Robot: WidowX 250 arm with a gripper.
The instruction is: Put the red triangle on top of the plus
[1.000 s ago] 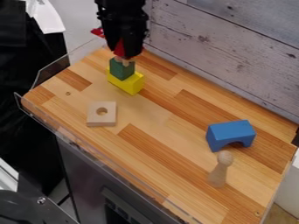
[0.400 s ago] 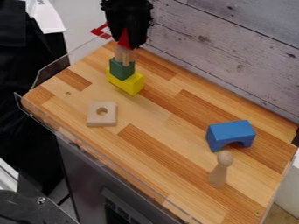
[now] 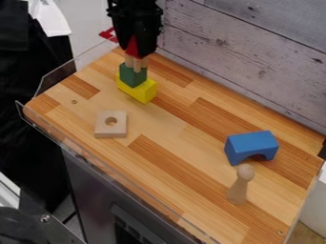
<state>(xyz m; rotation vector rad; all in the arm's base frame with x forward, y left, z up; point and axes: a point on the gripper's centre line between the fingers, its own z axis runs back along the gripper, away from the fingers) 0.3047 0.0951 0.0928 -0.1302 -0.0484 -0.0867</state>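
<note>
Pointing upward: the red triangle.

weathered grey plank wall | wood-strip worktop | clear edging | dark cabinet below | black cloth left

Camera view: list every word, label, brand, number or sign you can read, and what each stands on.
No readable text, number or sign anywhere.
No lettering shows on the visible parts of the red triangle, green block, yellow block, blue arch or square block with a hole.
Small pale marks on the grey front: too small to tell whether they are print.
</note>
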